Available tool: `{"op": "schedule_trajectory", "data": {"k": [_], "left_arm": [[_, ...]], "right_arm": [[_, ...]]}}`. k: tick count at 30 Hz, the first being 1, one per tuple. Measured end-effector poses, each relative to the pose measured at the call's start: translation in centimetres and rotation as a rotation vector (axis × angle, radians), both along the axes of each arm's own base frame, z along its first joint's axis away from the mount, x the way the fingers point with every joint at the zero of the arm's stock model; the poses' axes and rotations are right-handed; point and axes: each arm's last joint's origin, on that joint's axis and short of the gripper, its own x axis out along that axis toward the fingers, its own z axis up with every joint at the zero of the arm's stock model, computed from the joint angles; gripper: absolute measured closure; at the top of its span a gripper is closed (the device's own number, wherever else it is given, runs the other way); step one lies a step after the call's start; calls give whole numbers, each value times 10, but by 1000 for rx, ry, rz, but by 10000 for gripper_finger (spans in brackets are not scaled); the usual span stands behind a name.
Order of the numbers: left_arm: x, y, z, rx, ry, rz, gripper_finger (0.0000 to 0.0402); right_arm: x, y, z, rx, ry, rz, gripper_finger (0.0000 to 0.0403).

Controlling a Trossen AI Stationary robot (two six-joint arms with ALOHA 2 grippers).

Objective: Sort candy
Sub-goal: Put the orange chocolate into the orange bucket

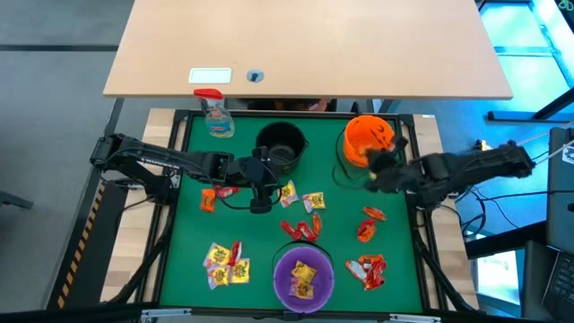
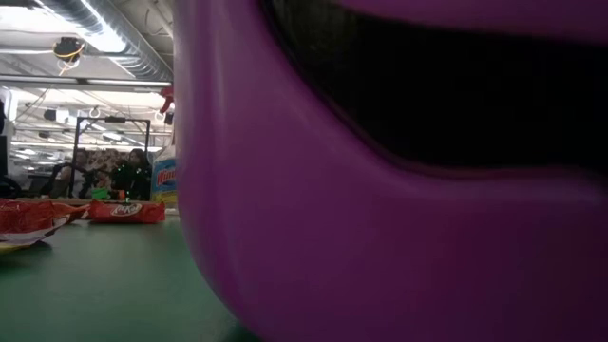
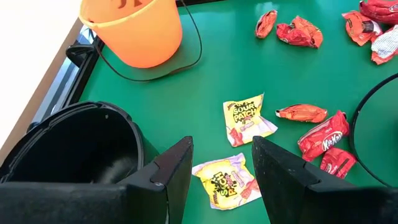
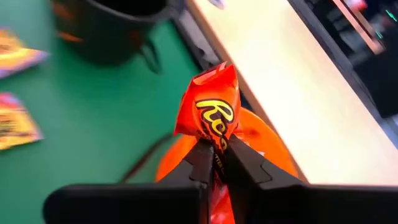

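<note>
Our right gripper point(image 4: 214, 152) pinches an orange candy packet point(image 4: 210, 112) above the orange bucket point(image 1: 368, 139). Our left gripper point(image 3: 221, 165) hangs with fingers apart over a yellow packet point(image 3: 227, 180) on the green mat point(image 1: 341, 242), beside the black bucket point(image 1: 281, 144). Beyond the mat we see a wooden table point(image 1: 359, 45).

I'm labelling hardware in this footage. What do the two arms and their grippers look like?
Both arms are dark, jointed and tube-like, with black cables trailing near their bases. The left gripper has two broad, flat, matte black fingers with angled tips. The right gripper has similar black wedge-shaped fingers. No markings are visible.
</note>
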Motion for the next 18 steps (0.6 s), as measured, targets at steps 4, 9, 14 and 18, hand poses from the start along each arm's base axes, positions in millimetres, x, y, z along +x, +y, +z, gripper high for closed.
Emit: {"op": "schedule_trajectory", "data": {"k": [4, 9, 14, 18], "left_arm": [[0, 0, 0, 0, -1, 0, 244], [0, 0, 0, 0, -3, 0, 244], [0, 0, 0, 0, -3, 0, 244], [0, -1, 0, -1, -4, -1, 244]], "right_arm": [[-9, -25, 3, 6, 10, -134, 371], [-13, -56, 3, 76, 25, -237, 371], [-14, -84, -8, 169, -9, -263, 370], [-18, -99, -16, 186, -12, -295, 368]]}}
